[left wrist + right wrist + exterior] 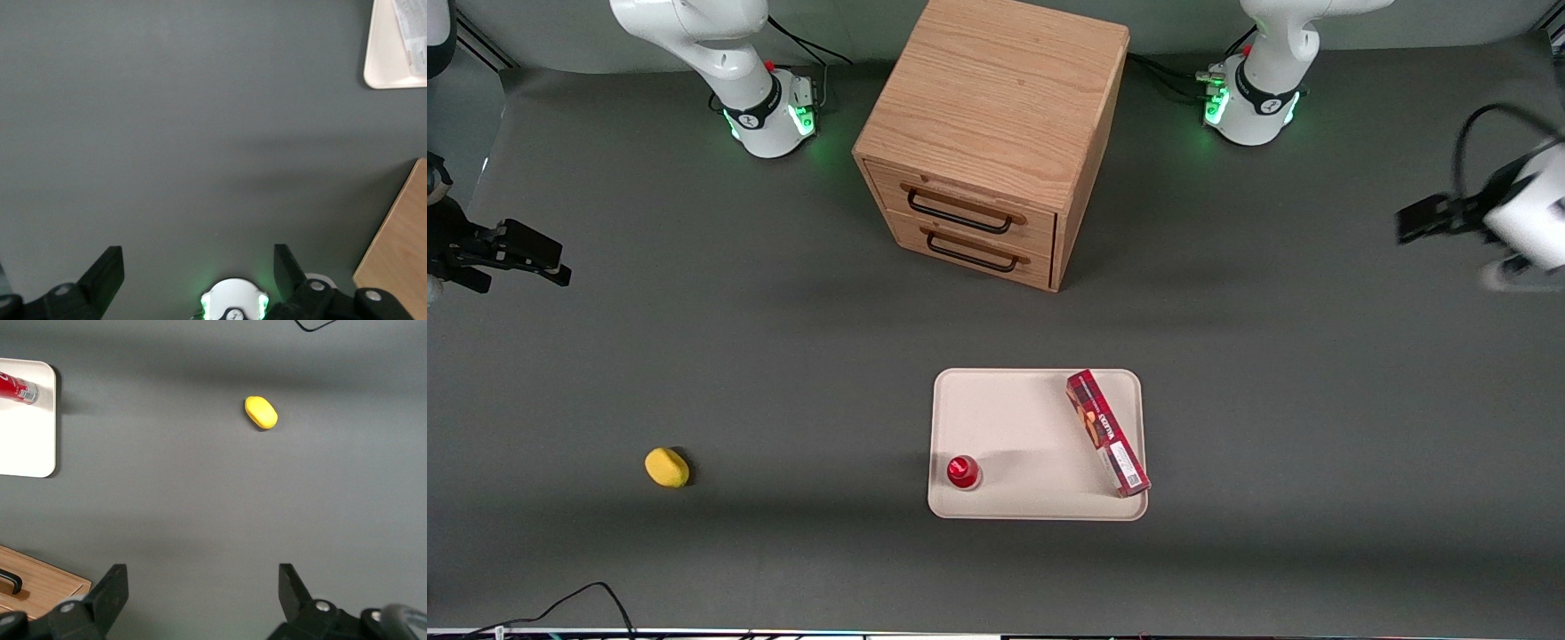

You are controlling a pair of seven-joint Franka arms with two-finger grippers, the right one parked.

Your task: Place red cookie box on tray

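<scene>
Red cookie box (pixel 1107 433) lies flat on tray (pixel 1005 409), along edge toward working arm's end, white-label end nearly at rim. Gripper (pixel 199 267) well clear of tray, above bare table (pixel 1316 400), fingers (pixel 107 273) apart, empty. Risk: bump to tray could slide box over low rim.

Robot lab bench: grey matte table (pixel 694 356), two white arm bases (pixel 769 116) bolted on with green status lights, loose cabling (pixel 569 604), oak drawer unit (pixel 987 142) as prop, gripper (pixel 1432 218) hovering.
</scene>
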